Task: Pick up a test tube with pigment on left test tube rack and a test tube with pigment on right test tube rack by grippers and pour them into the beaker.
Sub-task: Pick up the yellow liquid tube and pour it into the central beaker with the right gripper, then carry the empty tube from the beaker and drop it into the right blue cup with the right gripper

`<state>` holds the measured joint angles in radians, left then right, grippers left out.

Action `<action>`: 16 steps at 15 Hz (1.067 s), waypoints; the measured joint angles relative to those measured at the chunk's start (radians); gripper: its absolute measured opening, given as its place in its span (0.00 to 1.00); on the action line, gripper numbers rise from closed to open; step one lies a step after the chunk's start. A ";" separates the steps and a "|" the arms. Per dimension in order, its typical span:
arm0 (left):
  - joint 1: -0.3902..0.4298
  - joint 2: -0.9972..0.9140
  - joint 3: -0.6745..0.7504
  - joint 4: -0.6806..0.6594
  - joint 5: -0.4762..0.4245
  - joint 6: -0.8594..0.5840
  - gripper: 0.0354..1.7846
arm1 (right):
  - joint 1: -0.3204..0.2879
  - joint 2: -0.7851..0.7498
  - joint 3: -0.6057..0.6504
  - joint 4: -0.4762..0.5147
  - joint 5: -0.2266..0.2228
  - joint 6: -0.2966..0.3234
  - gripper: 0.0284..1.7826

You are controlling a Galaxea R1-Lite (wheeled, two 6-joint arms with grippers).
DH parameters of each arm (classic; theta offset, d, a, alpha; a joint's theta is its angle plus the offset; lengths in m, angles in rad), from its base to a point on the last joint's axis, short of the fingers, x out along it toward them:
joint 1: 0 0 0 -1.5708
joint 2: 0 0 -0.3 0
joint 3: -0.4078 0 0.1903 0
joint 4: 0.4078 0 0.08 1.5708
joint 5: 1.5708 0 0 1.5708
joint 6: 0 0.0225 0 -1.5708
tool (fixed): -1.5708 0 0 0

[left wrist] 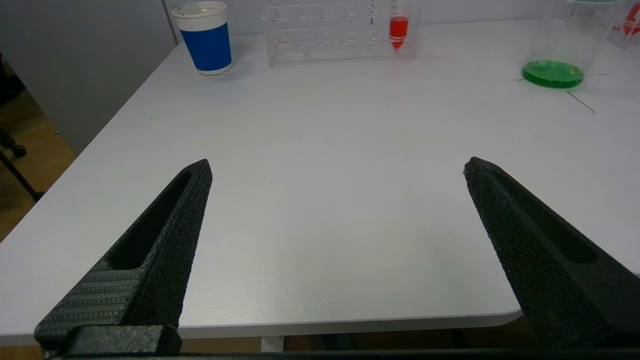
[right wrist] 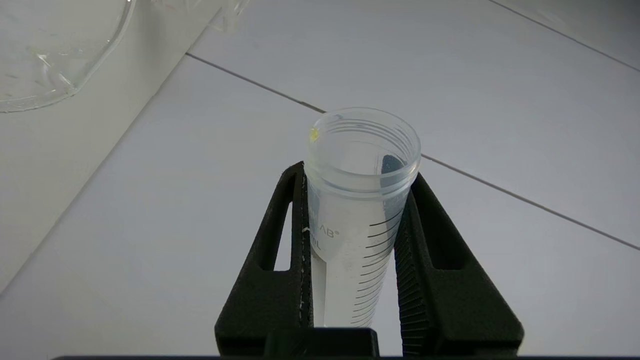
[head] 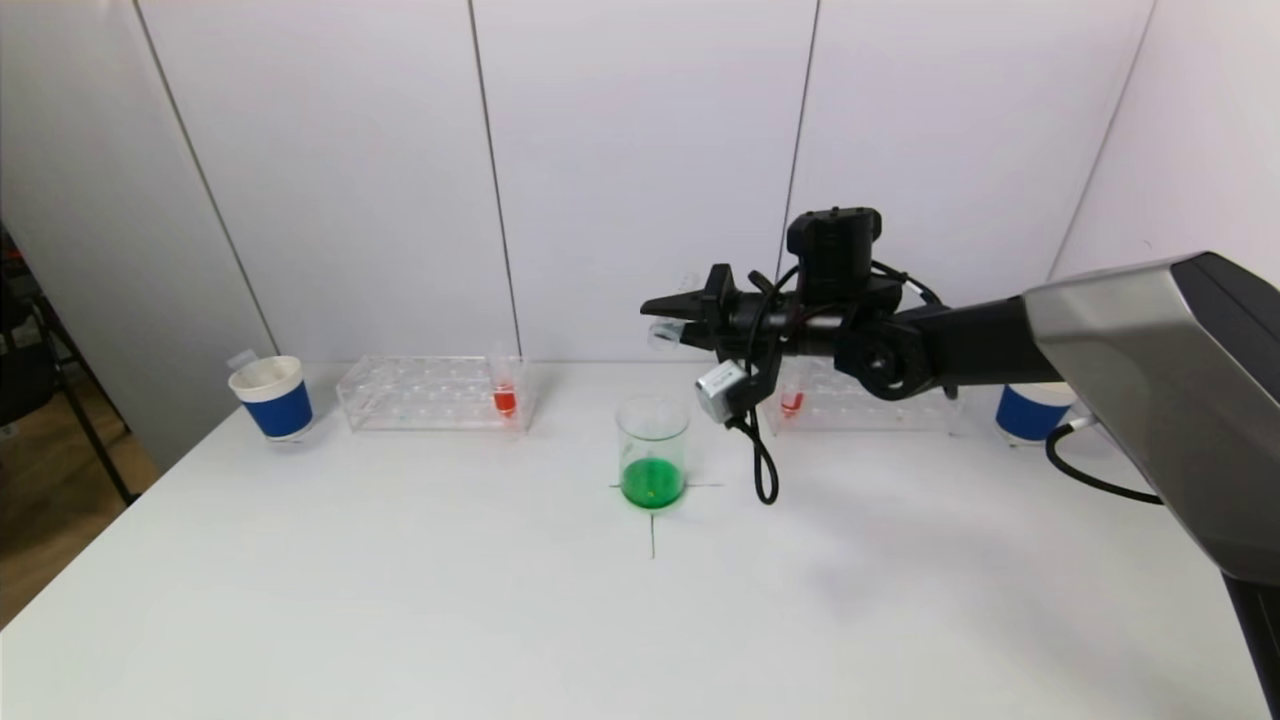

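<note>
White worktop (head: 400,600). On it: beaker (head: 652,450) with green liquid at a marked cross; left test tube rack (head: 430,393) and right test tube rack (head: 870,405) behind; blue-banded cup (head: 272,397) far left, another cup (head: 1030,410) far right.

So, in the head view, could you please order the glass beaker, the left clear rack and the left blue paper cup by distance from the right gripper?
From the right gripper:
1. Glass beaker with green liquid, just below it.
2. Clear test tube rack, farther left.
3. Blue paper cup, at the far left.

Lab bench setting, white table (head: 400,600), clear test tube racks (head: 430,392), glass beaker (head: 652,452), plain wall panels
</note>
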<state>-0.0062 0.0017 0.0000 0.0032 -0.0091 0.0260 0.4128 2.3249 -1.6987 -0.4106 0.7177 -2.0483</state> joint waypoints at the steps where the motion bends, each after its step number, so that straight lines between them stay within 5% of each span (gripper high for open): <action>1: 0.000 0.000 0.000 0.000 0.000 0.000 0.99 | 0.002 0.000 0.002 0.013 -0.001 0.000 0.28; 4: 0.000 0.000 0.000 0.000 0.000 0.000 0.99 | -0.001 -0.003 0.020 0.055 -0.002 0.018 0.28; 7: 0.000 0.000 0.000 0.000 0.000 0.000 0.99 | -0.006 -0.007 0.035 0.066 -0.002 0.109 0.28; 11: 0.000 0.000 0.000 0.000 0.000 0.000 0.99 | -0.026 -0.026 0.014 0.055 -0.011 0.283 0.28; 16: 0.000 0.000 0.000 0.000 0.000 0.000 0.99 | -0.073 -0.037 -0.170 0.110 -0.073 0.474 0.28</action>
<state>-0.0062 0.0017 0.0000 0.0032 -0.0091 0.0264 0.3396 2.2879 -1.8689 -0.3011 0.6451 -1.5745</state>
